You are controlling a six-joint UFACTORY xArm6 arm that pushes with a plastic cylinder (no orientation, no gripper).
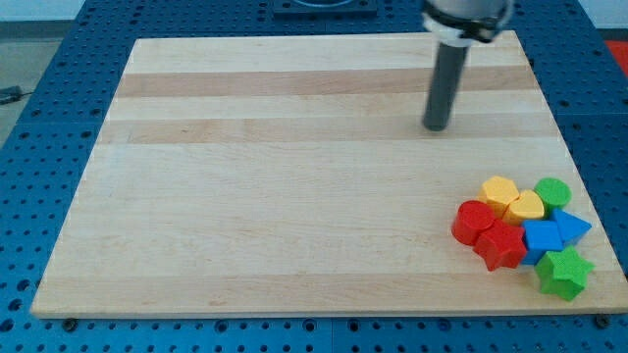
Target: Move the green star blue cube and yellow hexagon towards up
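All the blocks lie in one tight cluster at the view's bottom right of the wooden board (pixel 294 176). The green star (pixel 563 273) is at the cluster's bottom right. The blue cube (pixel 542 238) sits just above and left of it. The yellow hexagon (pixel 500 191) is at the cluster's top left. My tip (pixel 435 127) stands on the board well above and left of the cluster, touching no block.
In the same cluster are a yellow heart (pixel 526 207), a green round block (pixel 552 192), a blue triangle-like block (pixel 572 228), a red round block (pixel 473 221) and a red star (pixel 501 244). The board's right edge runs close by the cluster.
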